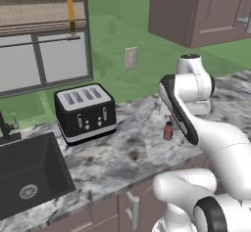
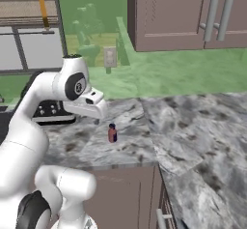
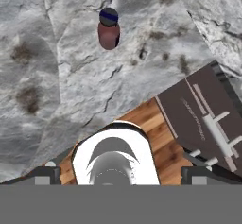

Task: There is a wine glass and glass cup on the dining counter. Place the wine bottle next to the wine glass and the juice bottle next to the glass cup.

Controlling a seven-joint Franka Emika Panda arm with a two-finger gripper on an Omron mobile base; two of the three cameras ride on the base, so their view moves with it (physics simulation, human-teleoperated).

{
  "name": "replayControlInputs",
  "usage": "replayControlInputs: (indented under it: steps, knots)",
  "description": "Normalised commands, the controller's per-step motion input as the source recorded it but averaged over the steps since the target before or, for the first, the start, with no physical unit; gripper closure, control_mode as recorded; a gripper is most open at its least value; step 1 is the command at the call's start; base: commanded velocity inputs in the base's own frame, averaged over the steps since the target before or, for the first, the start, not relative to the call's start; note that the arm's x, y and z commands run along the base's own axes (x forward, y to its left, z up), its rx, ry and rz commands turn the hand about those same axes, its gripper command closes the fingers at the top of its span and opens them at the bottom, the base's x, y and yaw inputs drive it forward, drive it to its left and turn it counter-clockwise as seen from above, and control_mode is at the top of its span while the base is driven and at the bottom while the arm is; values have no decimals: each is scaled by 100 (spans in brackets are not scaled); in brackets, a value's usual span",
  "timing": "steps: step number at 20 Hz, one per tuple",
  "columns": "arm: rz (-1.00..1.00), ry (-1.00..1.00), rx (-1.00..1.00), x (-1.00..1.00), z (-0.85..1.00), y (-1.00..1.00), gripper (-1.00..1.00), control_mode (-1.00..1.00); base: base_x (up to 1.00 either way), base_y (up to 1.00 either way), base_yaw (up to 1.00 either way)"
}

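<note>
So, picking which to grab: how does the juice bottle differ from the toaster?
The juice bottle is small, slim and reddish with a dark cap; the toaster is far bigger, boxy and black with a silver slotted top. The bottle stands near the worktop's front edge; the toaster sits further back beside the sink. Both rest upright on the marbled worktop.

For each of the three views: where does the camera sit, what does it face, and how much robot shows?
Left base view: behind-left; toaster, sink, juice bottle; arm lower right.
Right base view: behind-right; same juice bottle, worktop; arm lower left.
Hand view: looks down on bottle; open end effector at bottom.
Shared: bottle, marbled worktop.
</note>
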Motion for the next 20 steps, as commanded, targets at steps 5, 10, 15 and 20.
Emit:
replayControlInputs:
  steps: [5, 10, 15, 20]
  knots:
    - [0, 2, 8, 49, -7, -19, -100, -100, 0, 0, 0]
    - [0, 0, 1, 35, -14, -9, -100, -100, 0, 0, 0]
    - [0, 0, 0, 30, -14, -8, -100, -100, 0, 0, 0]
    - [0, 0, 0, 29, -19, -1, -100, -100, 0, 0, 0]
